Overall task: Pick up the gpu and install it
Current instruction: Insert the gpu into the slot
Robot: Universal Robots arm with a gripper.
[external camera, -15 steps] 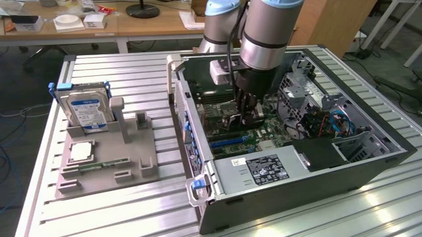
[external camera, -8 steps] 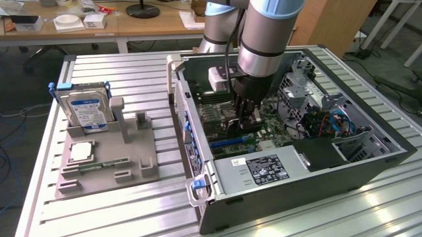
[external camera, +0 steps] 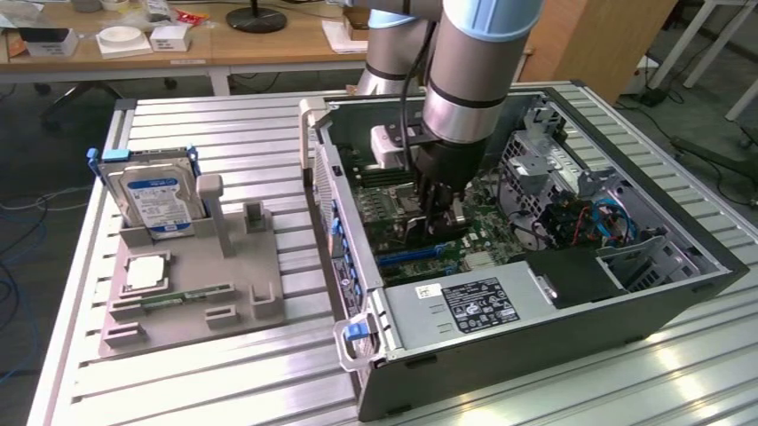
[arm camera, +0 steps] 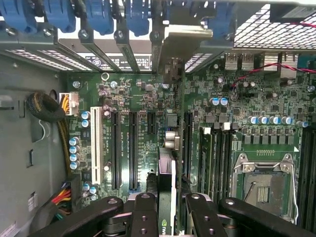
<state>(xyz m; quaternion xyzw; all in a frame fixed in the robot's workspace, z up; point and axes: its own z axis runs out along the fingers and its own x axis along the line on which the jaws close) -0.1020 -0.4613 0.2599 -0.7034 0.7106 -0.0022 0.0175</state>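
The install step is in hand: the gripper [arm camera: 167, 200] is down inside the open case [external camera: 533, 355], over the motherboard [arm camera: 237, 98]. Its fingers [arm camera: 146, 210] are closed on the gpu [arm camera: 167, 173], which stands edge-on between them and runs towards the bracket [arm camera: 187, 39] at the rear slots. I cannot tell whether the card is seated. Finishing probably calls for a straight push with the card's edge lined up on its slot.

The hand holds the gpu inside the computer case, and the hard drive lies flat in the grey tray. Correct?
No: the exterior view shows the hard drive standing upright in the grey tray. The hand does hold the gpu inside the computer case.
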